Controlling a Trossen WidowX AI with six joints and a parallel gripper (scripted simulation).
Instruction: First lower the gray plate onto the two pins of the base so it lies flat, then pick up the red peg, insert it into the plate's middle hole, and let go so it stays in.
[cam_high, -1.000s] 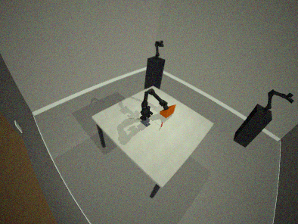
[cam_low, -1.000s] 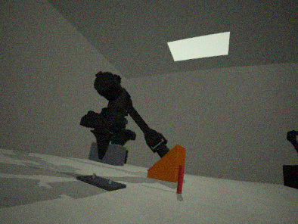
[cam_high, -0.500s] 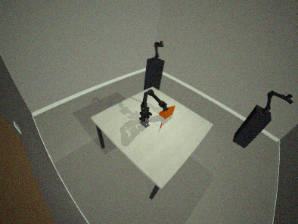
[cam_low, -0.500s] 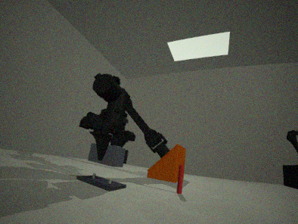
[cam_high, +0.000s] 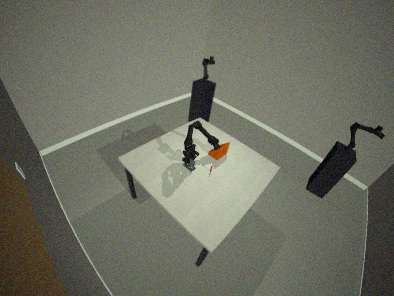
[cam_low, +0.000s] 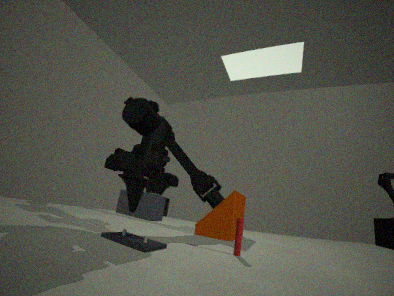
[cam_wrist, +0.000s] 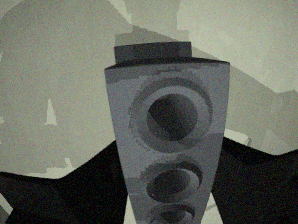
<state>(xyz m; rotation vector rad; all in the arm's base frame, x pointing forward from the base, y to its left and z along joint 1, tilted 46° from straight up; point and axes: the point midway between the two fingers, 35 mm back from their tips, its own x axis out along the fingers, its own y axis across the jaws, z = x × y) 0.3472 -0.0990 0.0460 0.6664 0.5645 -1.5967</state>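
My gripper (cam_low: 146, 201) (cam_wrist: 162, 135) is shut on the gray plate (cam_low: 156, 207) (cam_wrist: 216, 82), with a finger on each long side. The plate is held above the dark base (cam_low: 134, 242) (cam_wrist: 153, 51), with a gap between them. In the exterior view the base lies on the table with two short pins standing up. In the wrist view only one end of the base shows past the plate; its pins are hidden. The plate's round holes face the wrist camera. The red peg (cam_high: 211, 170) (cam_low: 239, 237) stands upright, apart from the base and gripper.
An orange wedge-shaped block (cam_high: 220, 151) (cam_low: 222, 220) is on the table (cam_high: 220, 215), behind the peg in the exterior view. A dark arm link reaches down behind it. Two other arms on black pedestals (cam_high: 202, 100) (cam_high: 331, 170) stand off the table.
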